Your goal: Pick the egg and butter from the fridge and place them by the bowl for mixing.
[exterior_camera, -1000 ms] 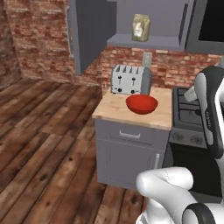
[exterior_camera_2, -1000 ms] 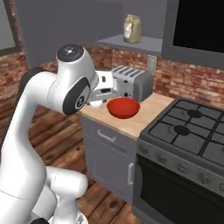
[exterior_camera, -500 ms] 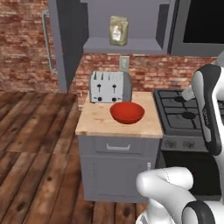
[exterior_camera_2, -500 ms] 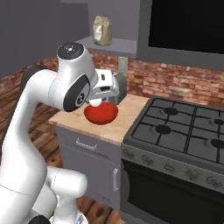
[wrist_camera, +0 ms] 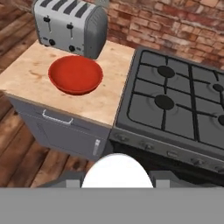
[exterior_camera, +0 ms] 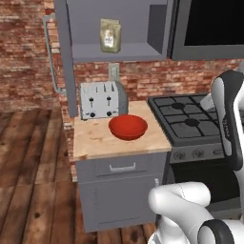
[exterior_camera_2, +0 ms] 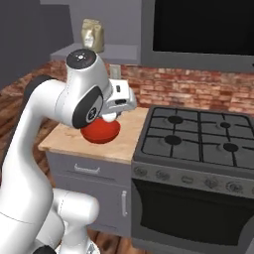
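Small plain white oval egg (wrist_camera: 117, 171) sits at the bottom of the hand view between the two dark finger tips of the gripper (wrist_camera: 117, 183), jaws part-way closed on it, held up in the air above the floor in front of the grey cabinet (wrist_camera: 65, 131). Shallow glossy red bowl (exterior_camera: 127, 127) rests on the pale wooden countertop (exterior_camera: 95, 140), just in front of the silver four-slot toaster (exterior_camera: 99, 99) and left of the dark gas stove (exterior_camera: 188, 121). Tan paper bag (exterior_camera: 110, 35) stands on the grey shelf (exterior_camera: 119, 51) above.

Base views look forward and down from behind the arm, left and right. Hand view looks down from nearer. All share the surface (exterior_camera: 95, 138), bowl (exterior_camera: 127, 127) at 10 o'clock in hand view.
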